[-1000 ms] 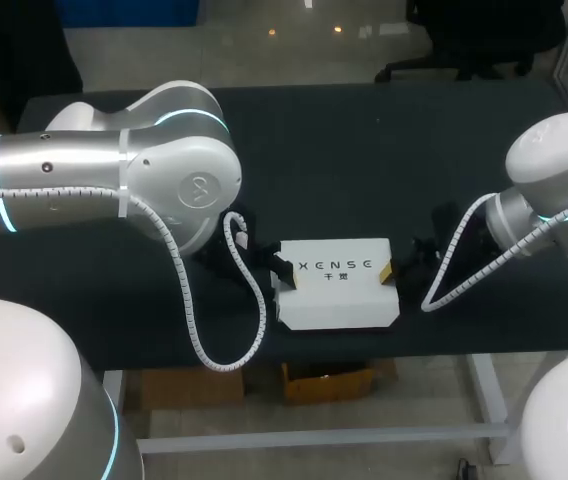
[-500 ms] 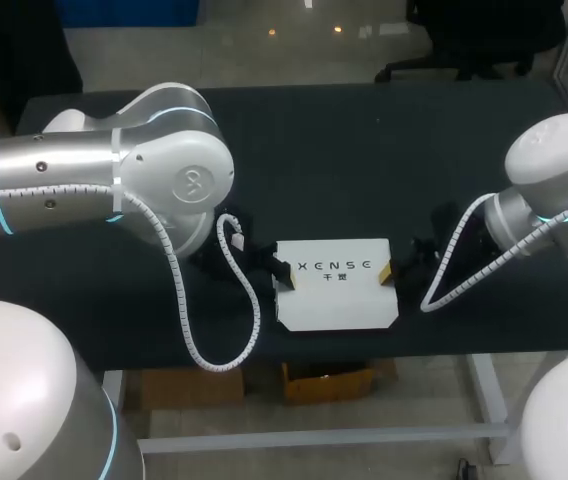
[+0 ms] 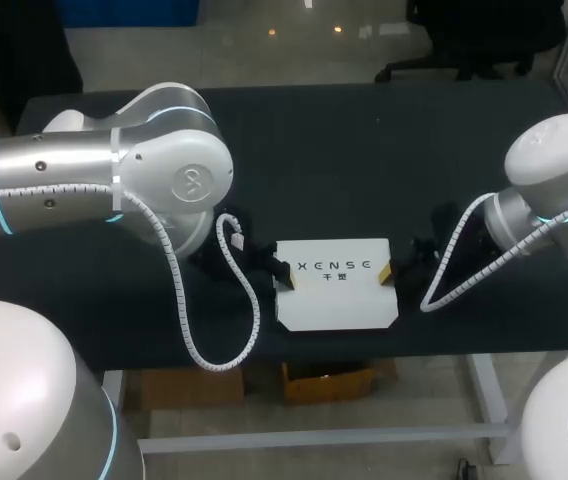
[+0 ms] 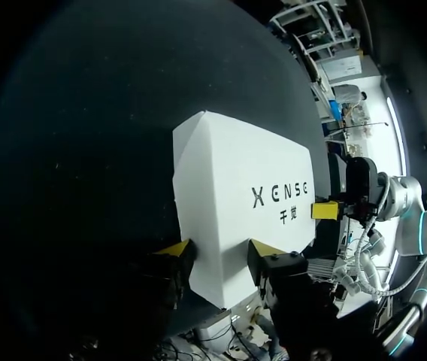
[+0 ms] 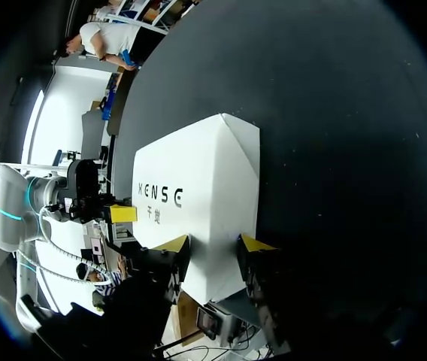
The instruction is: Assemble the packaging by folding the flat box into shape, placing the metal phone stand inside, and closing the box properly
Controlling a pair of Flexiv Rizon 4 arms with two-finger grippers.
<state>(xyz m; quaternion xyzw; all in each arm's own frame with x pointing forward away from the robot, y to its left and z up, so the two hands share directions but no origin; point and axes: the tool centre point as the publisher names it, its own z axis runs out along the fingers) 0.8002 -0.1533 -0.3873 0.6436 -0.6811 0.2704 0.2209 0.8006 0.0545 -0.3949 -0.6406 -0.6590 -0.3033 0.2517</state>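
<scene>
Jaws, left and right, tight on the white box (image 3: pixel 336 300), one pair at each short end.

The box (image 3: pixel 336 290) is white card, folded up into a shallow, flat-topped shape. Its top face is closed and carries dark lettering, and the two nearer corners are clipped. It lies flat and level on the black bench (image 3: pixel 364 150), close to the bench's front edge, about midway along it.
</scene>
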